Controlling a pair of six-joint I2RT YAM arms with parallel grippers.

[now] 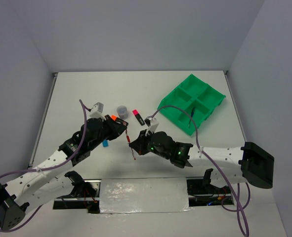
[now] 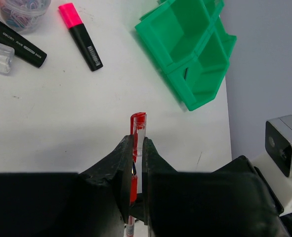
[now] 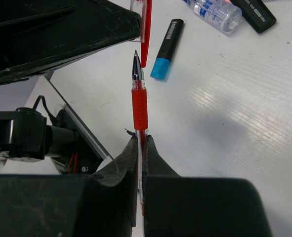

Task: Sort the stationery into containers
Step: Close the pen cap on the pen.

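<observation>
Silver plate (image 1: 143, 195), white table (image 1: 86, 91), green tray (image 1: 195, 98), grey walls (image 1: 17, 49).

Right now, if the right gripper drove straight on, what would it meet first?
Probably the red cap in the left gripper; the red pen in the right gripper points at it, depth unclear.

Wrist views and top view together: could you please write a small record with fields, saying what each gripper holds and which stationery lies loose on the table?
left gripper: shut on a red pen cap
right gripper: shut on a red pen, its tip bare
pen and cap: apart, tip pointing toward the cap
loose on the table: pink highlighter, blue highlighter, clear tube
green tray: beyond the grippers, touched by neither
</observation>
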